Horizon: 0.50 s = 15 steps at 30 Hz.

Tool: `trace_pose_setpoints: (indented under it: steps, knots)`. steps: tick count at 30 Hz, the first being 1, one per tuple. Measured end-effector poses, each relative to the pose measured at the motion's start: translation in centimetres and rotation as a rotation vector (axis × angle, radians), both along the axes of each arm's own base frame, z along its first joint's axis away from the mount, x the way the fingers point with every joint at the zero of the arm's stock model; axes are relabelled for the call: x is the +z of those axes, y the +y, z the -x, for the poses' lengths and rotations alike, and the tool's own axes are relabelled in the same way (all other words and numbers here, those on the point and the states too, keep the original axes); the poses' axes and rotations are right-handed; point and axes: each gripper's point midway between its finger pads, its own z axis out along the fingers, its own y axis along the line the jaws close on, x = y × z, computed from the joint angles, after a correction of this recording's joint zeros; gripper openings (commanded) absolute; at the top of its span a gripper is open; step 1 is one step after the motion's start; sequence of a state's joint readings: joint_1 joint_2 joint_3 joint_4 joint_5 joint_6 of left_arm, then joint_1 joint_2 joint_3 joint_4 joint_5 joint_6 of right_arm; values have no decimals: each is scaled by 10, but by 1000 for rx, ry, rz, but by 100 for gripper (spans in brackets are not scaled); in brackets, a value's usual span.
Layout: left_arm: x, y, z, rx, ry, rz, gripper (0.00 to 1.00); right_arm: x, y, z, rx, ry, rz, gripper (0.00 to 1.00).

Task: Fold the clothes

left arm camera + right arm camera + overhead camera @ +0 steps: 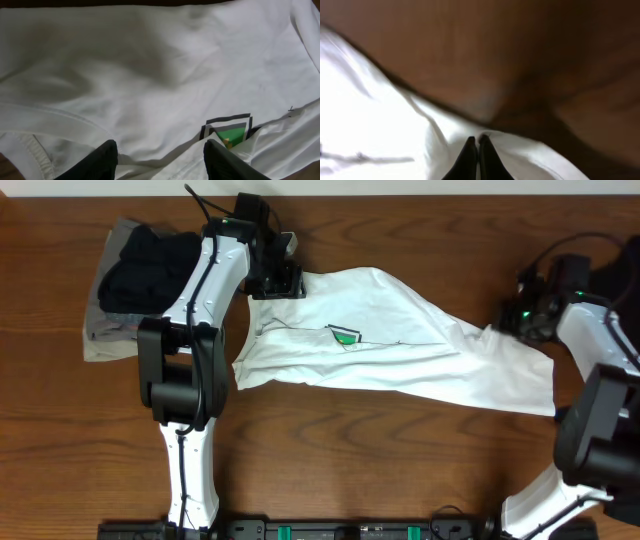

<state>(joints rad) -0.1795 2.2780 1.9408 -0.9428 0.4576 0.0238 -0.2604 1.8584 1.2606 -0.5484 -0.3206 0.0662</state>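
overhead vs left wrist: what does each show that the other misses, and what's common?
Overhead only: the whole white T-shirt stretched across the table, a pile of black and grey garments beside the left arm, and the right claw at the shirt's far end. Left wrist only: the left claw close up, its fingers spread apart over the fabric, and a stitched hem. Both: the shirt and its green-and-grey print.
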Motion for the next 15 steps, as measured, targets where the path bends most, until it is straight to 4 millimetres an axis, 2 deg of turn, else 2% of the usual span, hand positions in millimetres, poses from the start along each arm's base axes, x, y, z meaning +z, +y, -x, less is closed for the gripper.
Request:
trace_pose_setpoints:
  steps: [4, 8, 10, 15]
  knots:
    - [0, 0, 0, 0, 0, 0, 57, 62, -31, -28, -47, -223, 66, 1]
    - [0, 0, 0, 0, 0, 0, 57, 102, -51, -33, -82, -332, 105, 1]
    - [0, 0, 0, 0, 0, 0, 57, 101, -50, -30, -83, -319, 101, 1]
    - [0, 0, 0, 0, 0, 0, 57, 81, -42, -8, -82, -197, 64, 1]
